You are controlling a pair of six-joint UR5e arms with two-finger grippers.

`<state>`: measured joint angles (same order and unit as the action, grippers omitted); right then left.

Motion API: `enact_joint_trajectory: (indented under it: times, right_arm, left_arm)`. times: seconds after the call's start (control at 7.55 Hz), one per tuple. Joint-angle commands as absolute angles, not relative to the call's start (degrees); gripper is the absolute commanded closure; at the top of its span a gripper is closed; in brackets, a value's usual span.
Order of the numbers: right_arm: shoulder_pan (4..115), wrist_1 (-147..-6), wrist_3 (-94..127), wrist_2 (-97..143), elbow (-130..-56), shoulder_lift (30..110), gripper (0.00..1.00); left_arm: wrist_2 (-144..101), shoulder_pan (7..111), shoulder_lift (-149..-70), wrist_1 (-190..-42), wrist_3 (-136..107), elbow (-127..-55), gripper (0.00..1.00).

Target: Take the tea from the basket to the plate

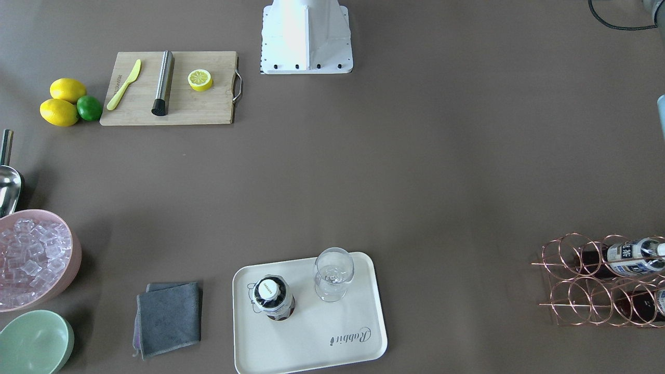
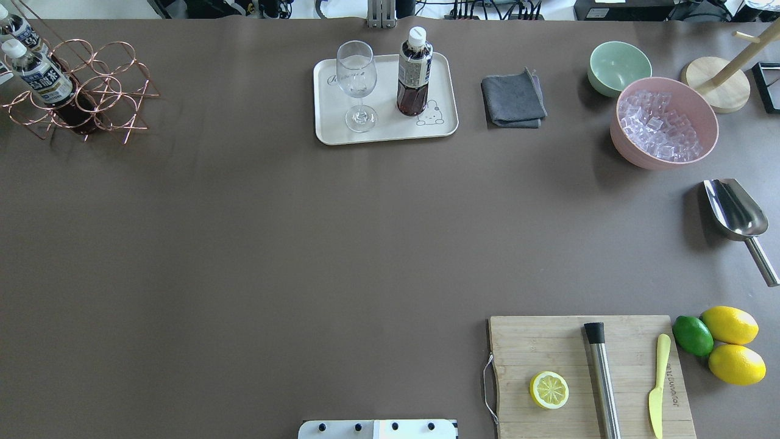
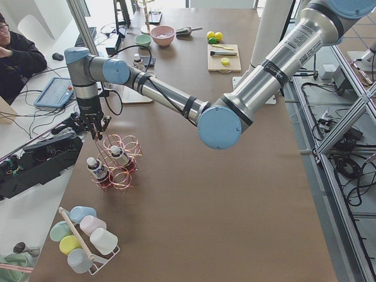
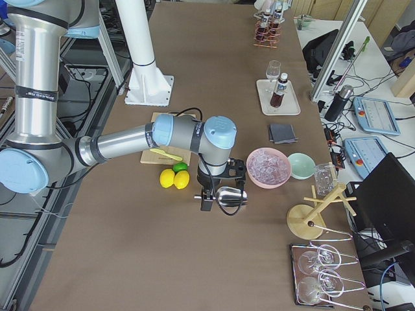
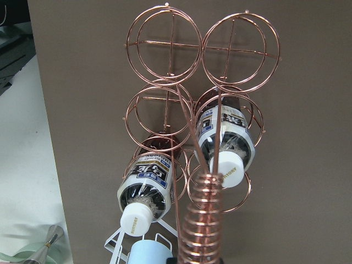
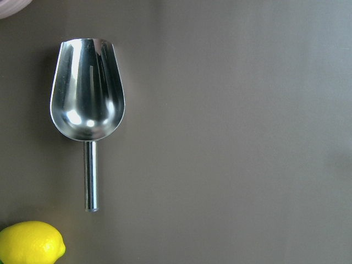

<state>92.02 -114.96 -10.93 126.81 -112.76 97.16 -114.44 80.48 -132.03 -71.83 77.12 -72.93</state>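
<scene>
One tea bottle (image 2: pixel 414 73) stands upright on the cream plate (image 2: pixel 329 125), next to a clear glass (image 2: pixel 356 79). Two more tea bottles (image 5: pixel 146 190) (image 5: pixel 225 146) lean in rings of the copper wire basket (image 2: pixel 116 91) at the table's far left corner. My left gripper (image 3: pixel 96 126) holds the top of the basket's tall handle (image 5: pixel 203 220). Its fingers are closed on the handle. My right gripper (image 4: pixel 219 184) hovers above the steel scoop (image 6: pixel 88 88), and it is open.
A pink bowl of ice (image 2: pixel 664 122), a pale green bowl (image 2: pixel 618 66) and a grey cloth (image 2: pixel 513 100) lie right of the plate. A cutting board (image 2: pixel 548 347) holds a lemon half, a steel muddler and a yellow knife. Lemons and a lime (image 2: pixel 693 335) lie beside it.
</scene>
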Motion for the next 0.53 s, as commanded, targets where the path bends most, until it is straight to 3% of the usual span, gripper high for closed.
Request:
enact_joint_trajectory:
  times: [0.0,0.4]
  right_arm:
    - [92.1,-109.7,-10.9,125.4,-111.1,97.2,0.00]
    - [92.7,-109.1,-10.8,125.9,-111.8,97.1,0.00]
  left_arm:
    - [-114.4,80.6,-132.0,-71.9,77.1,-72.9,1.00]
    - [-114.4,79.4,-131.9,-71.9,76.7,-72.9,1.00]
